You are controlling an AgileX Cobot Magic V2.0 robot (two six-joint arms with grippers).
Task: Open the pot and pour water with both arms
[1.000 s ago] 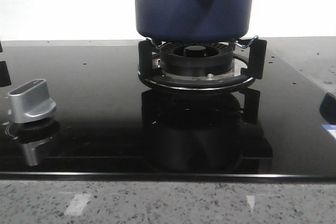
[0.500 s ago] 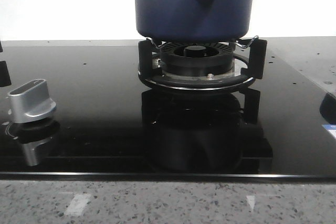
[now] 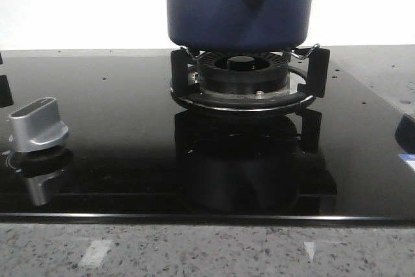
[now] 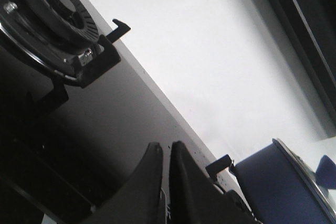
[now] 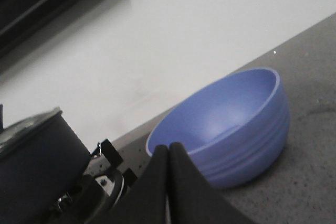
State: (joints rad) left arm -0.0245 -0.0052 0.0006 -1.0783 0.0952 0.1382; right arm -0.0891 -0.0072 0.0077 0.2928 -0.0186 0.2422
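Left tool [image 4: 164, 153]: fingers pressed together, nothing between them. Right tool [image 5: 169, 153]: likewise pinched closed, empty. Neither shows in the front view.

Glass cooktop [image 3: 117, 134], black and glossy, lies on the speckled tabletop [image 3: 207, 251]. Pot [image 3: 240, 4], dark blue, sits on the prongs of the burner stand [image 3: 243, 85], directly above the black ring burner [image 3: 241, 69]; handle mount with its small hole faces the camera. Blue bowl [image 5: 231, 127] stands upright on the tabletop, to the pot's right, apart from it. Silver knob [image 3: 37, 124] sits on the glass, well left of the pot.
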